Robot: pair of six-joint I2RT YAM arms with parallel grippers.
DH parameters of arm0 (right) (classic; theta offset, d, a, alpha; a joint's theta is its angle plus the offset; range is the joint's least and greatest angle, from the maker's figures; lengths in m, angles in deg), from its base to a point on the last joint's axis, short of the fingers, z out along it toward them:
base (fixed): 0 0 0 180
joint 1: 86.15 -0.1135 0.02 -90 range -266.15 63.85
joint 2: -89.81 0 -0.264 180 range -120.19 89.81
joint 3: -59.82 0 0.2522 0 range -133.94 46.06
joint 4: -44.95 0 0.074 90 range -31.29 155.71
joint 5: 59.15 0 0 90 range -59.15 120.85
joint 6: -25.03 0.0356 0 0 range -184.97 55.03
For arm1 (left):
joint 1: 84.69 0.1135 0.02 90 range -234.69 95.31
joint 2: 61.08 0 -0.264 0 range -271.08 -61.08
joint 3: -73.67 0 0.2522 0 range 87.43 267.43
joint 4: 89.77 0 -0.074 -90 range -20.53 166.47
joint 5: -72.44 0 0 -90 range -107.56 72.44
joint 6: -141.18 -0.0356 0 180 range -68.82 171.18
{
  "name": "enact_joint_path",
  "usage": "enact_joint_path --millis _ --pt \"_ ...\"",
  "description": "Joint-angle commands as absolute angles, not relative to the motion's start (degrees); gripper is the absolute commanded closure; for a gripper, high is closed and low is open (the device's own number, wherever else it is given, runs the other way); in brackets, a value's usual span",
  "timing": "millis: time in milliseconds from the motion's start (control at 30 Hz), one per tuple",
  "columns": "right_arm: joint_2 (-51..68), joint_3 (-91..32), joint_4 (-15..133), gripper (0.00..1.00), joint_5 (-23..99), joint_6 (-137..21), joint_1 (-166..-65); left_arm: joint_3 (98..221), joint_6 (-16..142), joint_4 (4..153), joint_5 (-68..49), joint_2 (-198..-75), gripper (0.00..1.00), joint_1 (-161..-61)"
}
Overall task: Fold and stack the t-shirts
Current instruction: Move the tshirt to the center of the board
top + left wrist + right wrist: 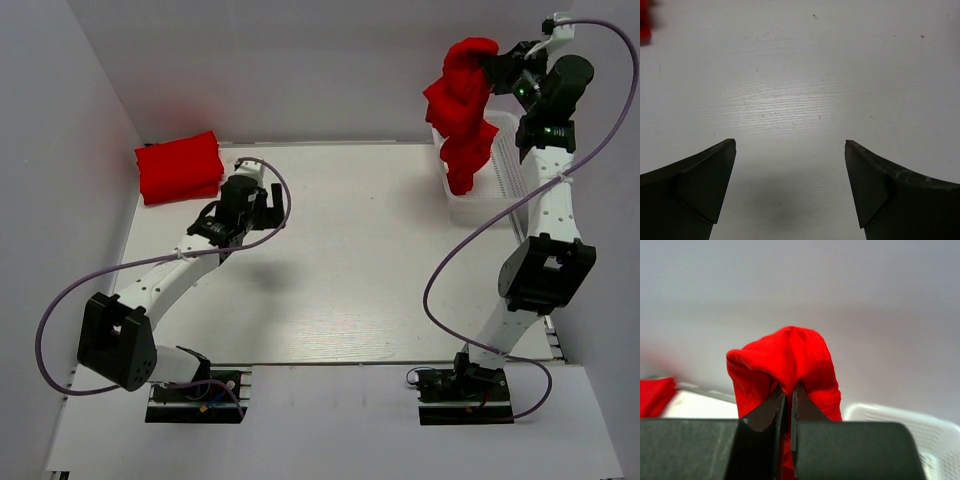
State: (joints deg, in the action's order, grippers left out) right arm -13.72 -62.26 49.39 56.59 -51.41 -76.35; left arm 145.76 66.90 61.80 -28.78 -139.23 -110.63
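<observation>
A folded red t-shirt [180, 167] lies at the table's far left corner; its edge shows in the left wrist view [644, 22]. My left gripper [262, 203] is open and empty just right of it, low over bare table [790, 145]. My right gripper [497, 68] is shut on a second red t-shirt [462, 112], which hangs bunched high above the white mesh basket [482, 208] at the far right. In the right wrist view the cloth [785, 365] is pinched between my closed fingers [788, 392].
White walls close in the table at the back and on the left. The basket's rim shows in the right wrist view [895, 415]. Purple cables loop from both arms. The arm bases sit at the near edge.
</observation>
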Motion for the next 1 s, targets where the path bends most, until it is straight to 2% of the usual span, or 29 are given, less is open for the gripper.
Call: enact_joint_path --millis 0,233,367,567,833,967 --pt "-11.1 -68.1 46.9 1.0 66.0 -48.5 -77.9 144.0 70.2 59.3 -31.7 -136.7 0.0 -110.3" --pt "-13.5 -79.8 42.8 1.0 75.0 -39.8 -81.7 143.5 70.8 55.7 -35.5 -134.3 0.0 -110.3" --pt "-15.7 -82.7 38.5 1.0 79.6 -33.8 -84.7 143.5 70.8 55.2 -36.9 -132.7 0.0 -110.3" --pt "-16.9 -83.7 37.1 1.0 82.2 -33.2 -89.7 144.6 70.8 52.8 -38.5 -129.3 0.0 -110.3" --pt "-17.4 -75.2 35.2 1.0 85.9 -33.8 -95.6 145.2 71.8 49.1 -41.5 -124.5 0.0 -110.3" --pt "-12.2 -52.7 32.3 1.0 86.2 -37.5 -99.2 144.7 74.5 46.9 -42.6 -123.1 0.0 -110.3"
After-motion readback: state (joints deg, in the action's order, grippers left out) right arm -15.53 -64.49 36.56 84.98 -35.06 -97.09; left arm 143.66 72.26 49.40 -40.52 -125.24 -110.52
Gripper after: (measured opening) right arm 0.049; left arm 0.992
